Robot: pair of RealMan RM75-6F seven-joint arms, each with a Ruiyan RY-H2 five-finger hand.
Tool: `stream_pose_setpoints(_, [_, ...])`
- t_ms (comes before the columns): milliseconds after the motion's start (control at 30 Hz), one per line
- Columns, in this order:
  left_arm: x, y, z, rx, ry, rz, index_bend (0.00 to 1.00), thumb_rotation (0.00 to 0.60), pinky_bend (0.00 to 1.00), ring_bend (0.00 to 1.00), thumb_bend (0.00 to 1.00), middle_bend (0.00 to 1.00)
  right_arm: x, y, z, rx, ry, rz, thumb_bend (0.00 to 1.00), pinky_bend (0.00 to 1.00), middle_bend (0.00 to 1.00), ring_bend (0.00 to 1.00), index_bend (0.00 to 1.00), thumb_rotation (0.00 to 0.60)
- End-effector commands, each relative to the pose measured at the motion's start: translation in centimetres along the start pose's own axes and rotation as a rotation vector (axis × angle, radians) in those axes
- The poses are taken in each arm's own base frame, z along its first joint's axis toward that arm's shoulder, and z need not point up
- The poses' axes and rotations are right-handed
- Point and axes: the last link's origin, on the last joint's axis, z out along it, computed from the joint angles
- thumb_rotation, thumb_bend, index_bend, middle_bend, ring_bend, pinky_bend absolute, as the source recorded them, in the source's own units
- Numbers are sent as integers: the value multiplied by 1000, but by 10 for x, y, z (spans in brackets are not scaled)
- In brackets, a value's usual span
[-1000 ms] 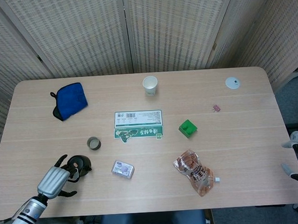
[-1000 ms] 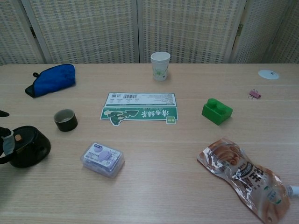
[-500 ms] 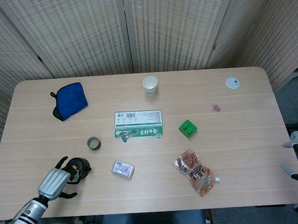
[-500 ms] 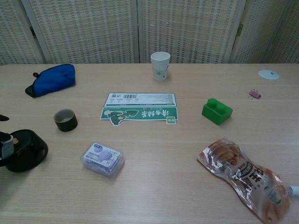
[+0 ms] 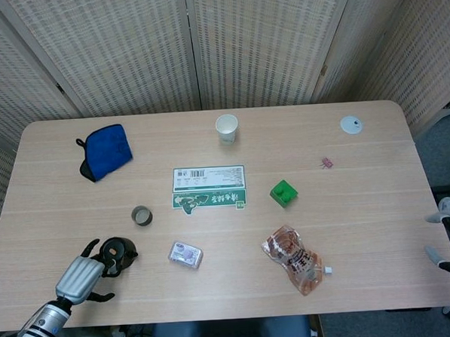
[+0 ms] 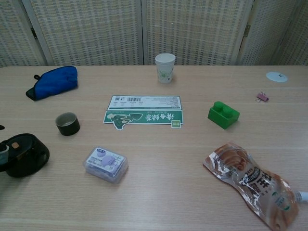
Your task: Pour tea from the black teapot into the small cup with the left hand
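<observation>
Light wood table with rounded corners, woven folding screens behind it at 12 o'clock, grey carpet off the right side.

Far left first: the left hand sits at the near-left edge with its fingers spread around the black teapot — whether they actually grip it can't be told from either view. The teapot stands upright on the table, and the small cup is at about 1 o'clock from it, near but apart. A blue pouch lies up toward 11 o'clock.

Middle: a small clear box, a green-and-white card, and a paper cup toward the back edge.

Right: green block, crinkly snack pouch, pink clip, white disc. The right hand hangs off the table's right edge — fingers apart, holding nothing.
</observation>
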Motion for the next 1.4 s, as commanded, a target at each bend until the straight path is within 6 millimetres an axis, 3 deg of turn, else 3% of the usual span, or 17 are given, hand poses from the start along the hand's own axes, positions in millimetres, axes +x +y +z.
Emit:
stream_pose_setpoints(33, [-1, 1, -1, 0, -5, -4, 499, 505, 14, 437, 147, 551, 0, 0, 0, -2, 0, 1, 167, 255, 345, 276, 380, 600])
stream_pose_setpoints(600, [-10, 6, -2, -7, -44, -47, 542, 503, 0, 481, 147, 607, -1, 2, -1, -11, -2, 4, 167, 255, 345, 276, 380, 600])
stream_pose_setpoints(1000, [-8, 6, 3, -12, -50, -61, 736, 495, 0, 685, 147, 851, 0, 4, 0, -19, 8, 6, 167, 255, 345, 277, 380, 600])
stream_pose_setpoints(1133, [-4, 7, 6, -15, -33, -70, 803, 405, 0, 759, 147, 935, 0, 5, 0, -24, 11, 7, 167, 255, 345, 276, 380, 600])
stream_pose_setpoints(1400, [8, 8, 14, -19, -6, -108, 897, 327, 0, 842, 146, 1000, 0, 6, 0, -28, 13, 8, 167, 255, 345, 276, 380, 600])
